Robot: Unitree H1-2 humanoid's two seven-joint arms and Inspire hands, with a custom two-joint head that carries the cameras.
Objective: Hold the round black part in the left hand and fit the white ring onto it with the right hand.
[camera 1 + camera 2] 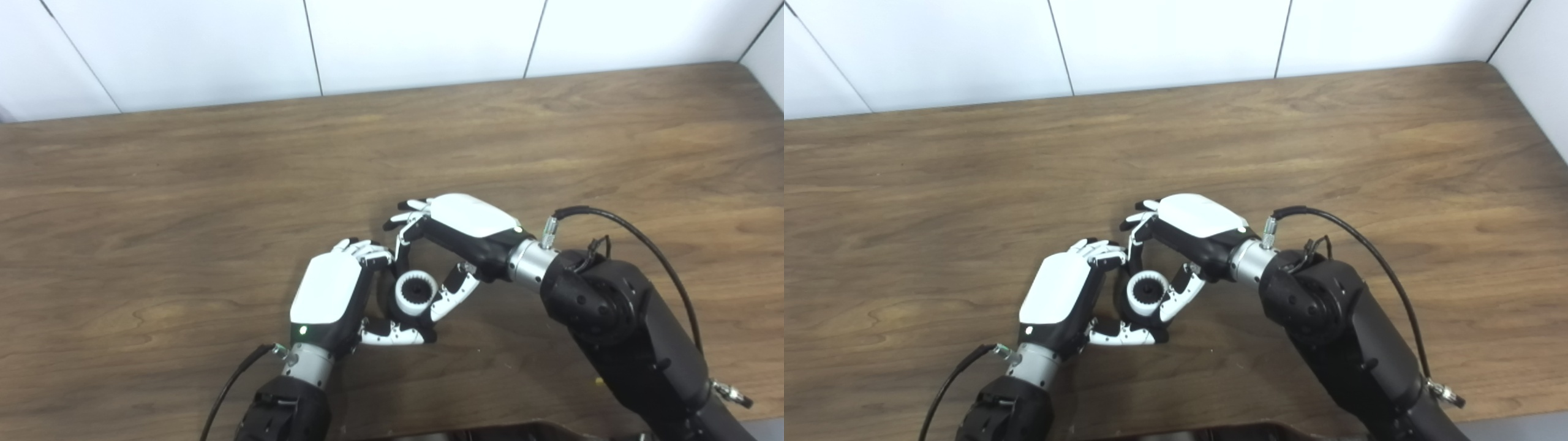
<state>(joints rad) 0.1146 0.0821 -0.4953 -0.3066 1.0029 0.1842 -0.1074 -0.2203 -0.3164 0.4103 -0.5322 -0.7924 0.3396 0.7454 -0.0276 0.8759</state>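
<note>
Hands meet low over counter (184, 202). Left hand (331, 294) knuckles-up, fingers curled round black part (392, 301), gripping it. White ring (416, 293) sits on part; right hand (453, 236) pinches ring between thumb and fingers.

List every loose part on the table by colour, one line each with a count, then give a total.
White ring: 1
Round black part, mostly hidden beneath the ring: 1
Total: 2

no text, label or number can be read anywhere here.
</note>
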